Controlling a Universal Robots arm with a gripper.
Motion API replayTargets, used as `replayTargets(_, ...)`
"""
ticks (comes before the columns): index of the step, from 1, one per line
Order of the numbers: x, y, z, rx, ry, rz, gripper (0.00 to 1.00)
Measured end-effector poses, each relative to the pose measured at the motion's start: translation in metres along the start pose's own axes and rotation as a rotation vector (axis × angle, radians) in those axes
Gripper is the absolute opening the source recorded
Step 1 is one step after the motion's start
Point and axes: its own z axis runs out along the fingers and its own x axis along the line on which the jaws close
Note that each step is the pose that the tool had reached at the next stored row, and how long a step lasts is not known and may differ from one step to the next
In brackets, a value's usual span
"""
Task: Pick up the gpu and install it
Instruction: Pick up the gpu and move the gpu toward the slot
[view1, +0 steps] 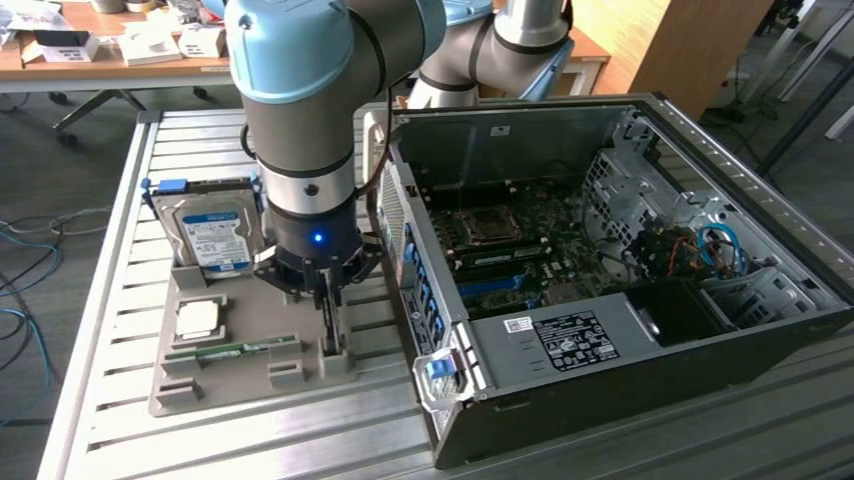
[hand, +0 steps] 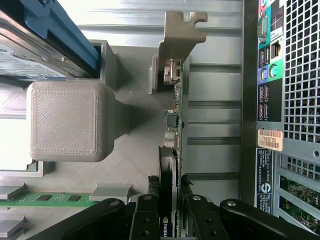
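Observation:
The gpu (hand: 173, 125) stands on edge in a slot of the grey holder tray (hand: 135, 165). It is a thin green card with a black fan side and a silver end bracket (hand: 181, 30). My gripper (hand: 170, 212) comes straight down over the card's end opposite the bracket. One black finger sits on each face of the card, and both look pressed against it. In the exterior view the gripper (view1: 330, 335) reaches down into the tray (view1: 227, 390) right beside the open computer case (view1: 601, 250).
On the tray lie a silver hard drive with a blue label (view1: 214, 238), a square processor (view1: 200, 320) and a narrow green memory stick (view1: 247, 350). The case's rear panel (hand: 280, 100) stands close beside the card. The table is slatted metal (view1: 120, 300).

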Motion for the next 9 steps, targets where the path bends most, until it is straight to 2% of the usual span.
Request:
replayTargets(5, -0.0001, 0.0, 0.0007, -0.0018, 0.0, 0.0, 0.26)
replayTargets(9, -0.0003, 0.0004, -0.0083, -0.0037, 0.0002, 0.0, 0.26)
